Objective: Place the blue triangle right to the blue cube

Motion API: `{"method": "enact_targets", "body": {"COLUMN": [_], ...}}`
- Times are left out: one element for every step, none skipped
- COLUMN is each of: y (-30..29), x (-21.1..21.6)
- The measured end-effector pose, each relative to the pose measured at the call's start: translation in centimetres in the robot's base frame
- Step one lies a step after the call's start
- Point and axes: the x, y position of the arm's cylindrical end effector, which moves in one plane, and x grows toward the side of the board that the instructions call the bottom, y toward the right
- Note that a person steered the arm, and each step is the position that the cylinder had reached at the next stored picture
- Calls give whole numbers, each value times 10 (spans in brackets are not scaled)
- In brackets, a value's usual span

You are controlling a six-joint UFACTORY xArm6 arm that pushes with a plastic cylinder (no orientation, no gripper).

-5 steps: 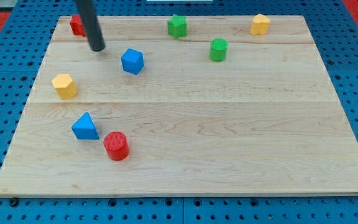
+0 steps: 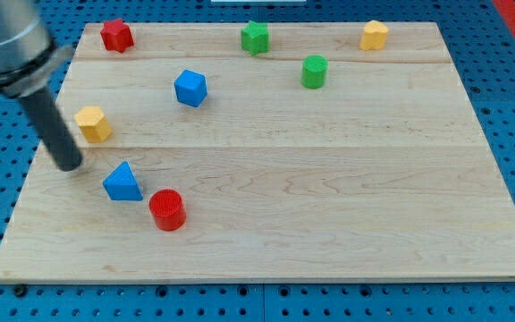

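Observation:
The blue triangle (image 2: 122, 182) lies at the lower left of the wooden board (image 2: 329, 197). The blue cube (image 2: 190, 88) sits above it and to the right, in the upper left part of the board. My tip (image 2: 68, 165) rests on the board to the left of the blue triangle, a short gap away and slightly higher in the view. It is below and left of a yellow block (image 2: 93, 123).
A red cylinder (image 2: 166, 209) sits close to the lower right of the blue triangle. A red block (image 2: 116, 35), a green star-like block (image 2: 256, 37) and a yellow block (image 2: 374, 35) line the top edge. A green cylinder (image 2: 314, 71) sits below them.
My tip has moved from beside the red block at the upper left down and left, to the left of the blue triangle. No block has moved.

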Motion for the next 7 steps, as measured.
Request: {"method": "enact_targets", "body": {"y": [-1,26,80,117,124,125,127], "x": [18,13,-3,-5,5,6,6]}}
